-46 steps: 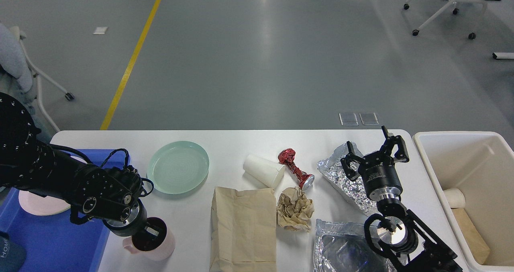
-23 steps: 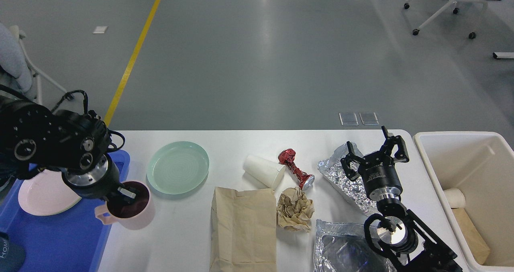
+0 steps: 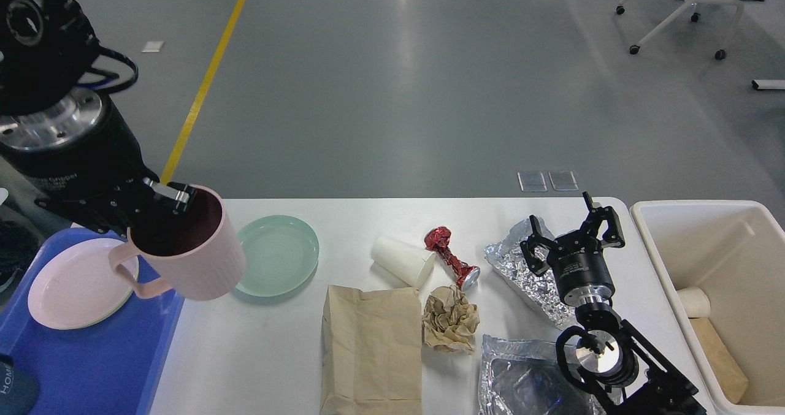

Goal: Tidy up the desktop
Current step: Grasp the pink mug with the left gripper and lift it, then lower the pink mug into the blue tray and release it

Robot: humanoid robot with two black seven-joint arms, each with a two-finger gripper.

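Desktop (image 3: 368, 219) long axis left-right; left fingers (image 3: 175, 195) grip pink mug (image 3: 190, 262).

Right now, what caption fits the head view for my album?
Left gripper lifts a pink ribbed mug above the white desktop strewn with trash.

The surface (image 3: 368, 213) looks smooth, matt white. A pink mug (image 3: 196, 262) has a ribbed, matt wall. The green plate (image 3: 279, 254) is glossy. Crumpled foil (image 3: 521, 268) shines like metal; the brown bag (image 3: 371, 347) and paper ball (image 3: 451, 318) are creased matt paper.
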